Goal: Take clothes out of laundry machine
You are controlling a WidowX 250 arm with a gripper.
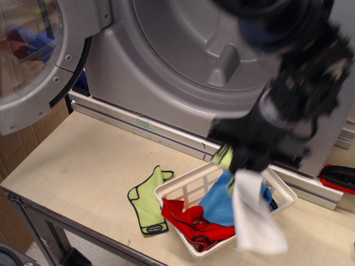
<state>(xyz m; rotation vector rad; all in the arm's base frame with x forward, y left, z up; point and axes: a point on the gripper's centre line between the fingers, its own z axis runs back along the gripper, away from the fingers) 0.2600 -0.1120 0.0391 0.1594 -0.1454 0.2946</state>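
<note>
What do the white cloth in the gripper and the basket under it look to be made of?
white cloth: soft, matte fabric, likely thin microfibre; it hangs limp and folded from the gripper.
basket: looks like rigid white plastic, smooth with a slight sheen and moulded slatted walls.
</note>
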